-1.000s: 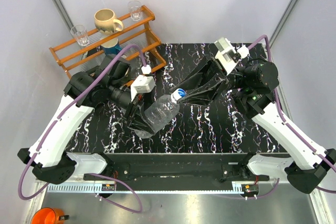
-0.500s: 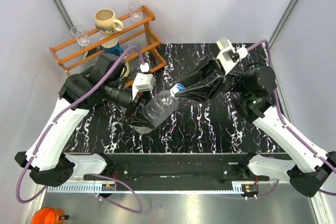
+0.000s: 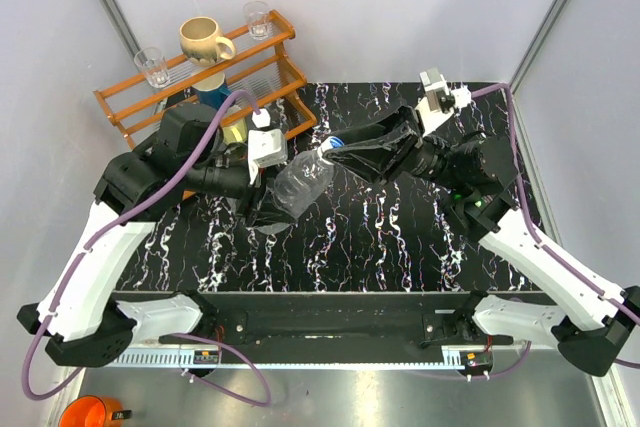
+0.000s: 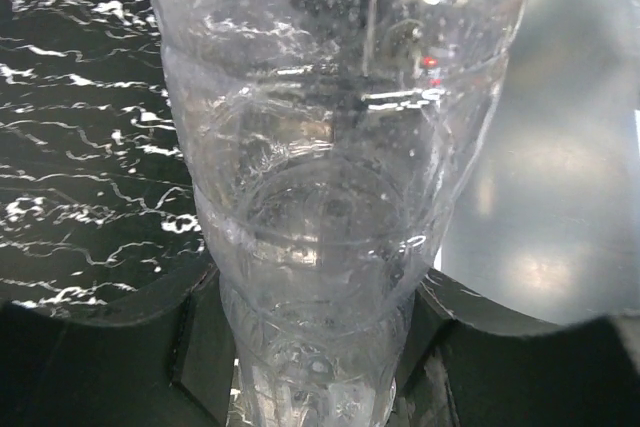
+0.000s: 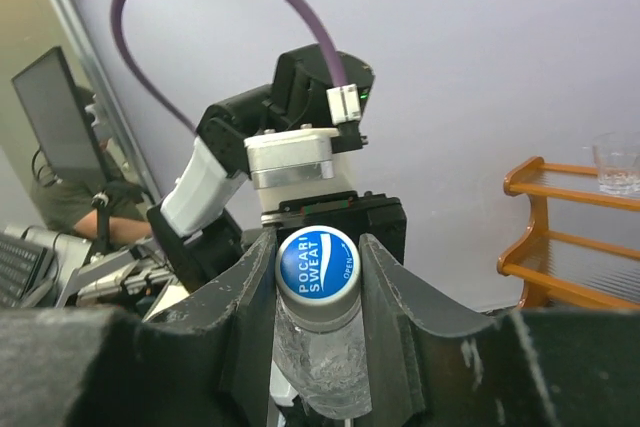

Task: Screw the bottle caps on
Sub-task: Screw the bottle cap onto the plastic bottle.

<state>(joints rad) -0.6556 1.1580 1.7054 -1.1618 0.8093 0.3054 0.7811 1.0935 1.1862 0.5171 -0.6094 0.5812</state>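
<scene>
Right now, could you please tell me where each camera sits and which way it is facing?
Top external: fixed above and behind the bases, looking down at the marbled table; both arms show, meeting at the bottle.
Left wrist: on the left arm, looking down the bottle's side toward its base; left fingers clamp it.
Right wrist: on the right arm, facing the blue-topped cap end-on; right fingers clasp it, left arm behind.
Shared: both wrist views see the same bottle from different angles.

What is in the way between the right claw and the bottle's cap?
Nothing visible. The right gripper has a finger on each side of the blue-topped cap, seemingly touching it; the left gripper holds the bottle by its base.
</scene>
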